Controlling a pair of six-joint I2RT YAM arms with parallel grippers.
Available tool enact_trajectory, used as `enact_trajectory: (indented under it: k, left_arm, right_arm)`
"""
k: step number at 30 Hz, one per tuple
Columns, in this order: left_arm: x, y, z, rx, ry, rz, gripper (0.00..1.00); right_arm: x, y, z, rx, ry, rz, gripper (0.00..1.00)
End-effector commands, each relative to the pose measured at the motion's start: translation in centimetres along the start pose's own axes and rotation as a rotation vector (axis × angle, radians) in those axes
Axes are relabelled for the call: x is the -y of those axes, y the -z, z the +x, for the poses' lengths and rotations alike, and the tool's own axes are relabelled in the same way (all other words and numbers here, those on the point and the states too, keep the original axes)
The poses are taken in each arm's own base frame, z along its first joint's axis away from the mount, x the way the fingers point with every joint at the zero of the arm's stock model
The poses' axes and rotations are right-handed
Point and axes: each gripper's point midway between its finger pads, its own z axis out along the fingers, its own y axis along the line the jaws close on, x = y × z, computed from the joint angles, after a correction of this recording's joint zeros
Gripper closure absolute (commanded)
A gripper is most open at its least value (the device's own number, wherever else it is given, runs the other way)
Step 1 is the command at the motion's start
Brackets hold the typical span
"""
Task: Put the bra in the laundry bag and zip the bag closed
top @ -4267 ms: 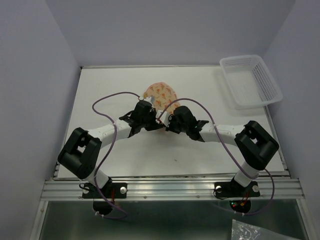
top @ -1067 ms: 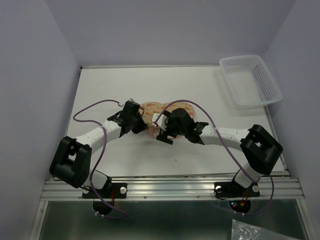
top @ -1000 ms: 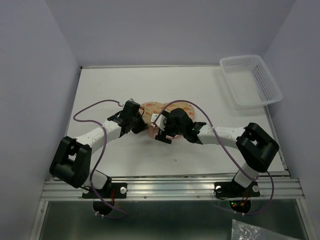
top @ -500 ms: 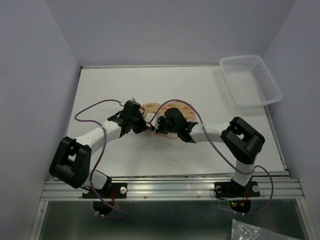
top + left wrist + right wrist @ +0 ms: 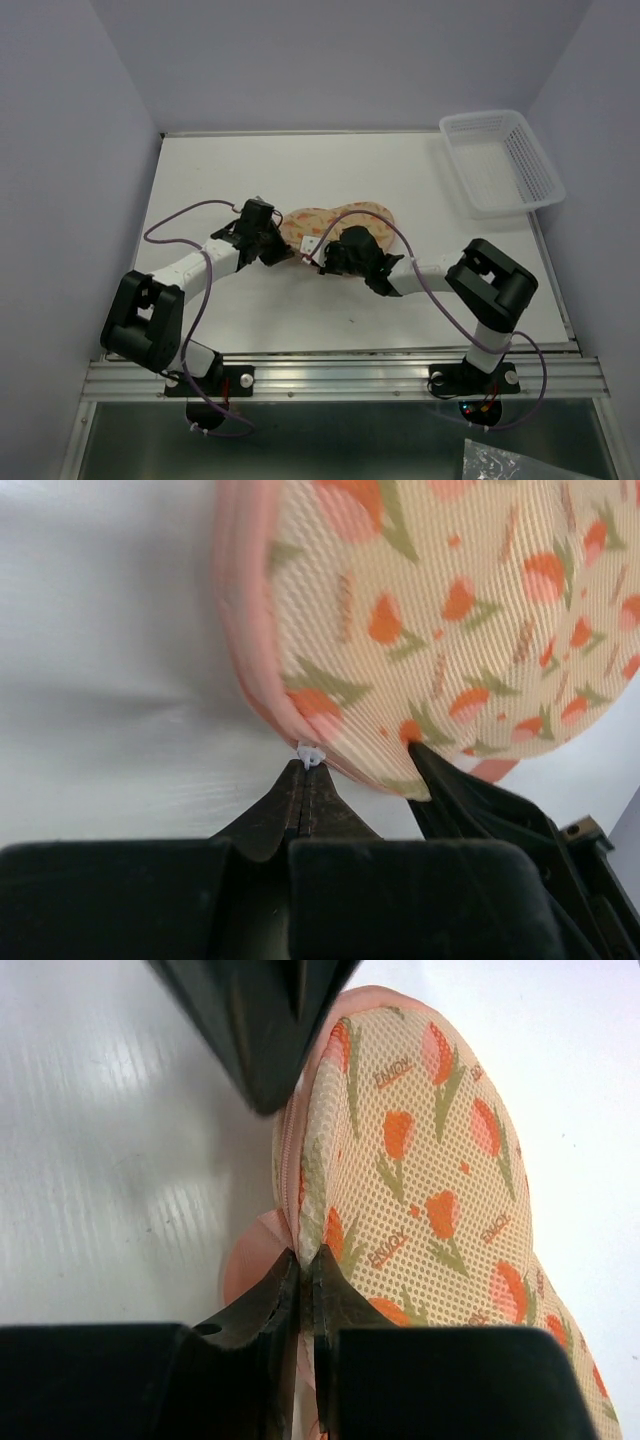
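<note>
laundry bag point(image 5: 420, 1190): matt mesh cloth | table point(image 5: 250, 170): smooth, slightly glossy | basket point(image 5: 530, 160): white, probably plastic

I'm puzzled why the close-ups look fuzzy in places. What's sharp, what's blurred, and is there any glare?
Left wrist view: the laundry bag print is slightly soft, the left gripper a featureless dark mass. Right wrist view: the bag's mesh is crisp, the right gripper dark and soft-edged, with streaky sheen on the table. Top view: even light, faint shadows, no harsh glare.
</note>
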Motion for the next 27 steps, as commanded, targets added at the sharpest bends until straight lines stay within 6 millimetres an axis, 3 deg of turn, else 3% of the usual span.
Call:
enact_trajectory:
  k: [1,7,16,21,27]
  left_arm:
    - [-2.5,-0.2,-3.2,0.084,0.054,-0.066,1.0]
    - [-4.5,-0.8,-6.4,0.152,0.093,-0.112,1.0]
    - [-4.8,-3.9,-9.3,0.156,0.066,-0.152,1.0]
    - [-4.5,-5.0,-11.5,0.184,0.071,-0.148,1.0]
    - [-4.0,-4.7,-12.1,0.189,0.033,-0.127,1.0]
  right_arm:
    - [1.7,2.0,-2.6,0.069,0.019,0.087,0.98]
    - [0.4,3.7,-2.6,0.09,-0.027,0.056,0.99]
    - [-2.1,5.8,-2.3,0.122,-0.04,-0.024,0.99]
    - [-3.4,7.6,-3.3,0.178,-0.066,-0.07,0.99]
    - [-3.8,8.0,-0.1,0.062,-0.11,-0.031,0.99]
